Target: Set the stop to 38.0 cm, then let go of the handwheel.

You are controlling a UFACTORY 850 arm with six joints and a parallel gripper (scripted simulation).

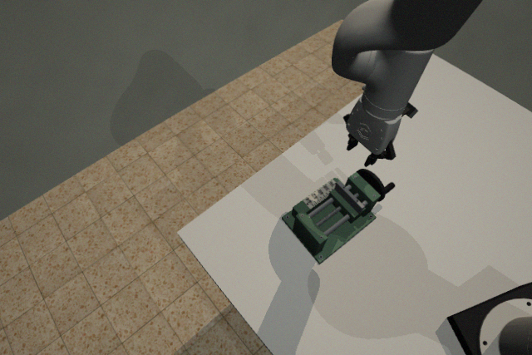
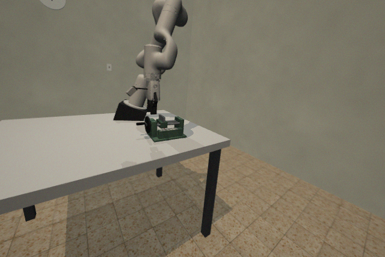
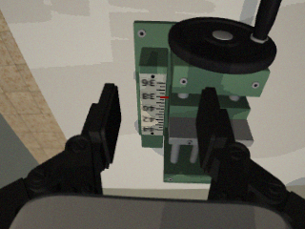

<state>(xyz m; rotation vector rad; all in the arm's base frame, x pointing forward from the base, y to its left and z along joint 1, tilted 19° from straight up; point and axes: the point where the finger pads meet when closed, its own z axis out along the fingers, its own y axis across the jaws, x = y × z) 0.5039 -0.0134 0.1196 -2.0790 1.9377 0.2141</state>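
A green slide fixture [image 1: 332, 217] stands on the white table, also seen in the exterior view [image 2: 166, 128] and the wrist view [image 3: 200, 105]. Its black handwheel [image 3: 221, 42] with a crank handle [image 3: 264, 19] sits at one end; it shows in the top view [image 1: 372, 182]. A white scale [image 3: 153, 106] runs along one side, and a red pointer [image 3: 164, 97] stands at the 38 mark. The grey stop block [image 3: 193, 131] rides on the rods. My gripper [image 3: 158, 102] [image 1: 371, 154] hangs above the fixture near the handwheel, open and empty, touching nothing.
The table's edge lies close to the fixture on the scale side, with tiled floor [image 1: 107, 214] below. The robot's black base [image 1: 494, 325] stands at the table's other end.
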